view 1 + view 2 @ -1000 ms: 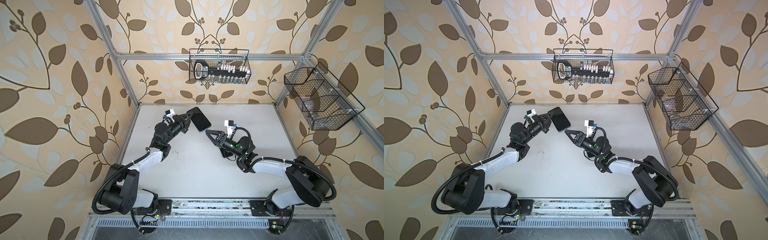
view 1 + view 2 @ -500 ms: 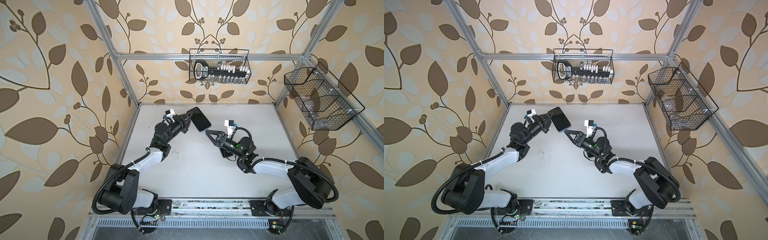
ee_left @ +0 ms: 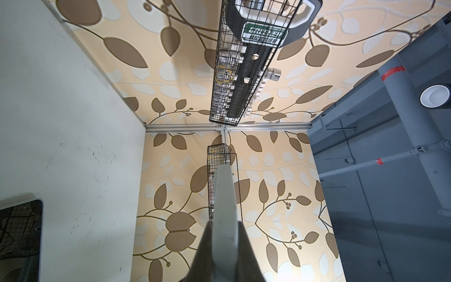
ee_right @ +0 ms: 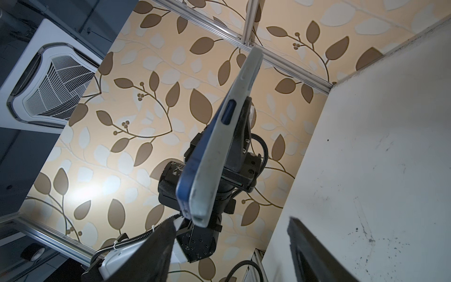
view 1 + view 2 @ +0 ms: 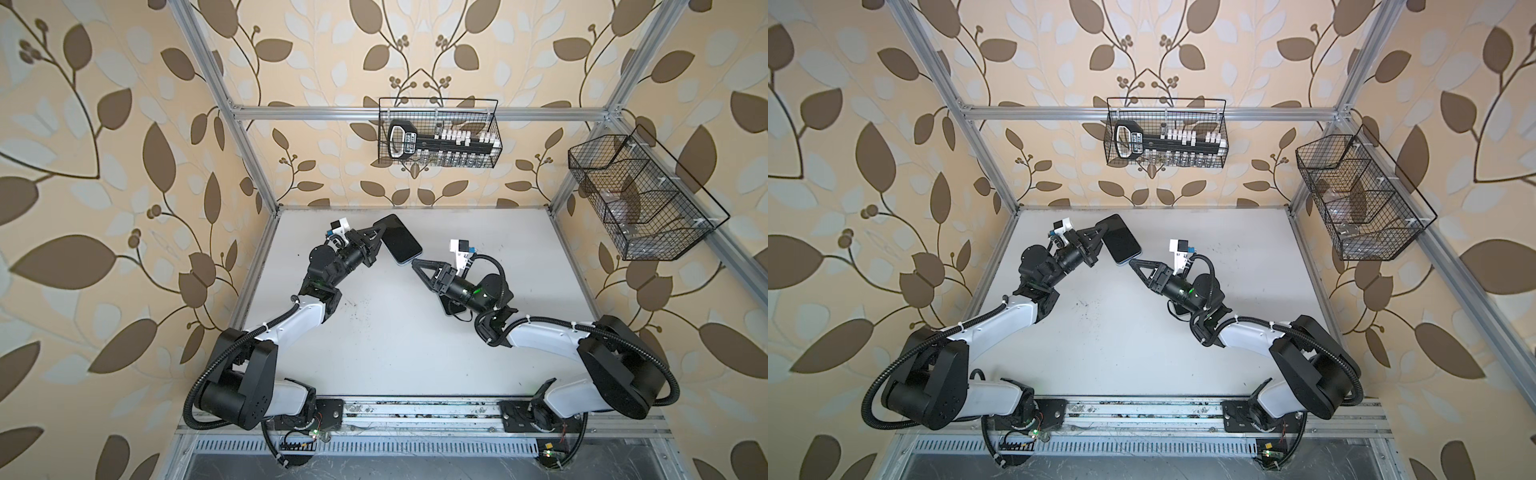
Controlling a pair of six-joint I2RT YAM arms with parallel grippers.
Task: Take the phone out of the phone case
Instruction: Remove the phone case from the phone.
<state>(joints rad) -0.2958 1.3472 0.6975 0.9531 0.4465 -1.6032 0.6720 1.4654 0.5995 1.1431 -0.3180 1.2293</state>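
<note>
Right wrist view shows the blue phone (image 4: 186, 183) seated in its pale phone case (image 4: 212, 161), the pair clamped in the left gripper (image 5: 380, 240) and raised over the far table (image 5: 395, 353), left of centre. The right gripper (image 5: 420, 269), jaws apart, hangs just beside the near corner, so this looks like the approach. Next it should pinch only the case lip and peel it off the phone.

Wide free room is found over the middle of the table (image 5: 395, 357). The way just ahead of the right gripper (image 5: 420, 272) is blocked by the held-up phone (image 5: 401, 239).
</note>
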